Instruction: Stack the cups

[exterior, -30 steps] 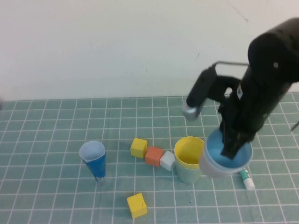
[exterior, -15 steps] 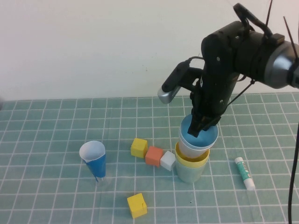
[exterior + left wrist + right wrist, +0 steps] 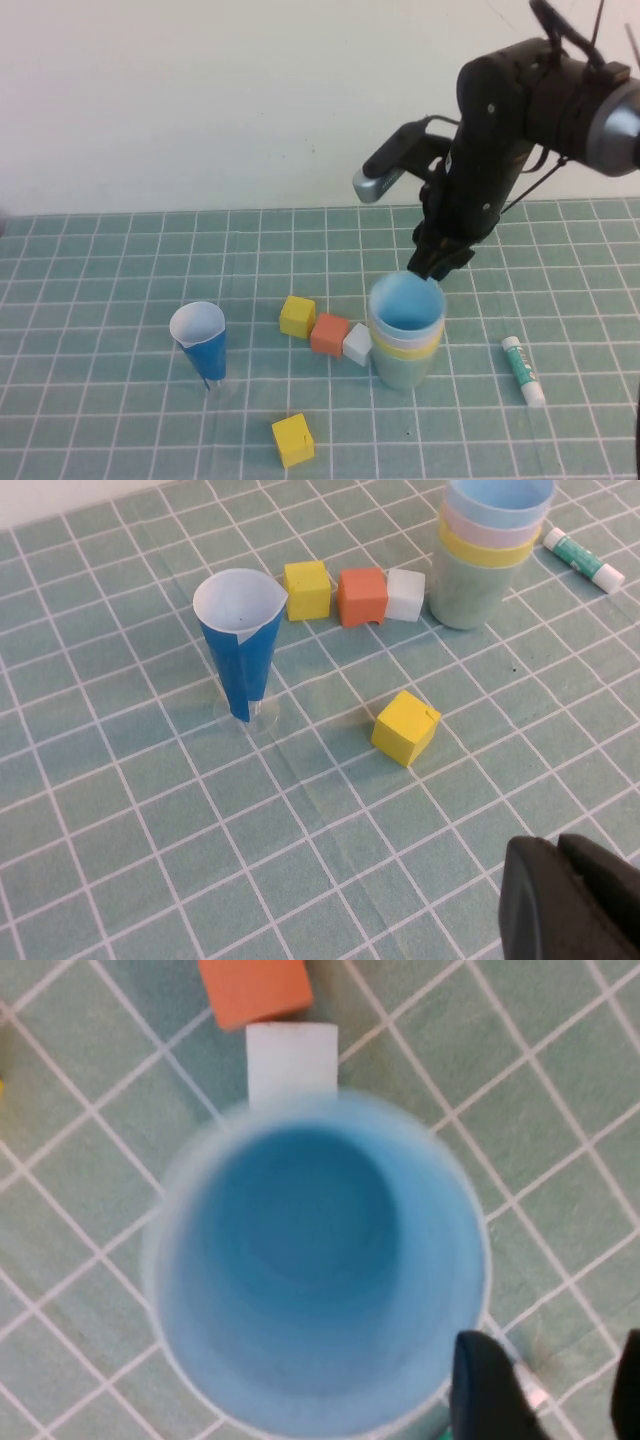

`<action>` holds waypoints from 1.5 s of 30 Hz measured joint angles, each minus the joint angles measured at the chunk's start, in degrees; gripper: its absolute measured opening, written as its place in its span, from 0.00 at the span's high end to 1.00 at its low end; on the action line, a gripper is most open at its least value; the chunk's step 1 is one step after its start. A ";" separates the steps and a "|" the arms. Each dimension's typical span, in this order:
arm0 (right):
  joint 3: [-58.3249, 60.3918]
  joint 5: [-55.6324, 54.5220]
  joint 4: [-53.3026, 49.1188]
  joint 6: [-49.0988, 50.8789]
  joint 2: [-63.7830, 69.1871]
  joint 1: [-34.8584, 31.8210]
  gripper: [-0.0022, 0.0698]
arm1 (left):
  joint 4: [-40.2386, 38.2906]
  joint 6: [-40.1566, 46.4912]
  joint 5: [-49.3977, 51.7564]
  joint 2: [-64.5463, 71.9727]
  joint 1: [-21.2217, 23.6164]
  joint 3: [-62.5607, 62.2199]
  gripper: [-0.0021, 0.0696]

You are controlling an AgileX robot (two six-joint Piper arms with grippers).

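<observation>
Since the light blue cup (image 3: 406, 302) now sits nested on top of the stack (image 3: 405, 345), with the right gripper (image 3: 437, 268) just above and behind its far rim and touching nothing, the step in hand looks like the release of the last cup. Its fingers (image 3: 488, 1390) stand apart, clear of the rim and empty. All four cups appear stacked, so the next move would call for little more than lifting that arm straight up and away without brushing the rim. The left wrist view gives what the high view hides: a thin pink cup (image 3: 493, 530) band between the blue rim and the yellow cup (image 3: 487, 552), over the pale green cup (image 3: 471, 592) at the base. It also shows the left gripper (image 3: 572, 898), fingers pressed together and holding nothing, well apart from the stack on the near side. The right wrist view looks straight down into the blue cup and shows it empty. A white cube (image 3: 358, 343) touches the stack's left side, a marker (image 3: 523, 370) lies to its right, and a dark blue cone cup (image 3: 200, 342) stands well to its left.
</observation>
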 joint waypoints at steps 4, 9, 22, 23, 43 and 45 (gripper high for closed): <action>0.42 -2.23 2.85 -1.34 -5.55 -0.08 0.78 | 0.00 0.00 0.00 0.00 0.00 0.00 0.97; 5.62 -8.73 7.93 -4.43 -17.37 -0.08 0.95 | 0.00 0.00 0.00 0.00 0.00 0.00 0.97; 39.06 -25.19 21.28 -21.90 -50.05 -0.08 0.97 | 0.00 0.00 0.00 0.00 0.00 0.00 0.97; 41.22 -25.19 21.05 -21.90 -52.69 -0.08 0.97 | 0.00 0.00 0.00 0.00 0.00 0.00 0.97; 87.45 -66.58 20.93 -17.10 -88.52 -0.12 0.97 | 0.00 0.00 0.00 0.00 0.00 0.00 0.97; 90.11 -68.30 23.42 -17.92 -90.10 -0.12 0.97 | 0.00 0.00 0.00 0.00 0.00 0.00 0.97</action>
